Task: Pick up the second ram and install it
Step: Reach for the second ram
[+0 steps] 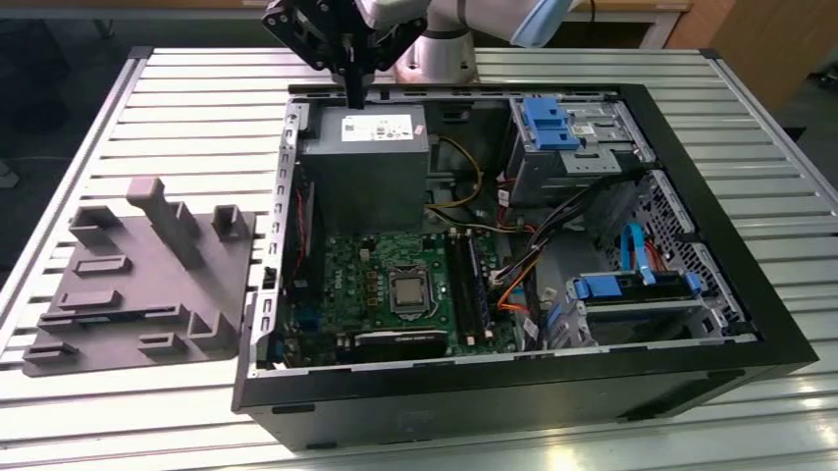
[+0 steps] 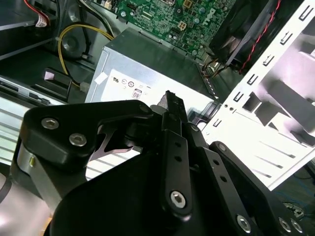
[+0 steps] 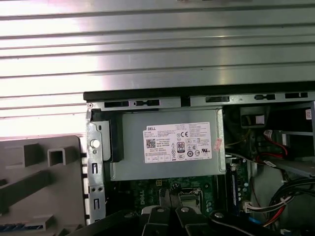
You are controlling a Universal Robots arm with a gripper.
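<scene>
The second ram (image 1: 474,290), as far as I can judge, is the thin dark stick lying in the long holder of the grey tray; another memory board stands on edge among the long black plastic slot rails (image 1: 454,273), just beside the square silver processor socket (image 1: 410,291) on the green motherboard (image 1: 353,275). Whether it is pressed fully home, I cannot tell. The grey moulded holder tray (image 1: 144,294), lying on the slatted metal table (image 1: 157,98) at the exterior view's left of the open black computer case (image 1: 524,391), carries the second ram in its long narrow holder.

The black claw (image 1: 356,102) hangs well apart from those slots, above the rear edge of the case over the grey metal power supply box (image 1: 360,167). In the second wrist view its fingers (image 2: 174,147) are drawn together with nothing between them.

Risks, as I judge them: a board only half seated could sit tilted and make poor contact, and from here its latches cannot be checked. The orange cables (image 1: 513,294) lie close beside the slots and could snag any tool working there. A straight descent from the claw's present place would strike the power supply or the case rim.
</scene>
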